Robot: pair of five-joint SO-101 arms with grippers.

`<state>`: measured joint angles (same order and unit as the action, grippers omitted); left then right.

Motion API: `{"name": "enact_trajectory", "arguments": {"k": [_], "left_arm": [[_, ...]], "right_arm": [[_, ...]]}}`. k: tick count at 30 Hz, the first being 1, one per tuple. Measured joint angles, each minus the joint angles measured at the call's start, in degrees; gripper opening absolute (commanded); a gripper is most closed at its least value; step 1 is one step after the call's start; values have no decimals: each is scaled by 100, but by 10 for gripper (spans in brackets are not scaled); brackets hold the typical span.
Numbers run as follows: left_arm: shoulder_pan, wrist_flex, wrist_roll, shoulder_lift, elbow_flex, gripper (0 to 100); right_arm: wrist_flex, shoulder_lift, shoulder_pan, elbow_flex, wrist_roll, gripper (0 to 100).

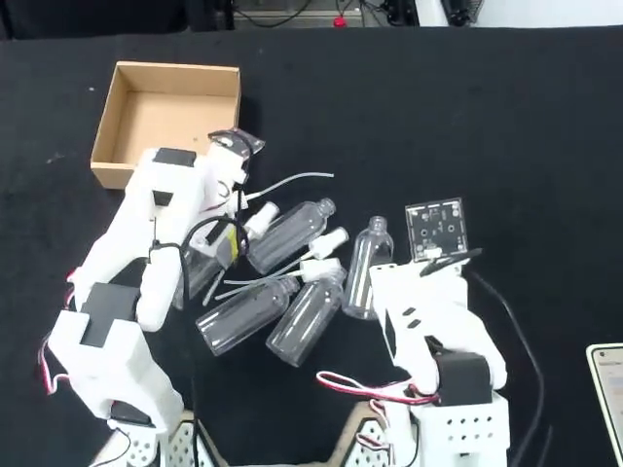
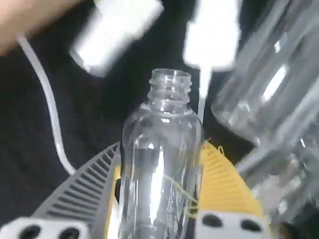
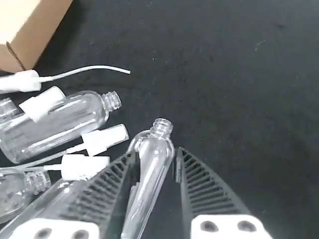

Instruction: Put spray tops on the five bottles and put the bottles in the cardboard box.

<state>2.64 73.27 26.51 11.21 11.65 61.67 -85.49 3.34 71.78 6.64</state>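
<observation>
Clear plastic is what I am gripping on the left. My left gripper (image 2: 162, 149) is clamping the left-hand bottle (image 2: 160, 194) around its body, with a grey finger on one flank and a yellow one on the other. Its threaded neck is sitting open, with no top on it. My right gripper (image 3: 156, 154) is partly open at the right-hand bottle (image 3: 149, 179), its fingers not gripping it, and that neck is also bare.

In the high view this right-hand bottle is lying at 3 o'clock of the cluster, its neck pointing toward 12 o'clock. A third bottle (image 1: 292, 233) is lying at 12 o'clock of the cluster, and two more (image 1: 243, 313) (image 1: 307, 316) are lying side by side at 6 o'clock. White spray tops are lying loose among them. One (image 1: 329, 240) is lying just beside the third bottle, and another (image 1: 261, 216), trailing a long thin tube, is resting near my left arm.

I am seeing the cardboard box (image 1: 175, 68) standing open at 10 o'clock from the cluster, well apart from my right gripper, all on the black counter (image 1: 467, 117).
</observation>
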Motion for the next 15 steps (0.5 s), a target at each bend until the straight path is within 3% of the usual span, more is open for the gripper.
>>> {"name": "enact_trajectory", "arguments": {"k": [10,15], "left_arm": [[-527,1864,0,-1204,-879,123],[-1327,2251,325,-2145,-791,123]], "right_arm": [[0,0,0,0,0,116],[0,0,35,0,0,116]]}}
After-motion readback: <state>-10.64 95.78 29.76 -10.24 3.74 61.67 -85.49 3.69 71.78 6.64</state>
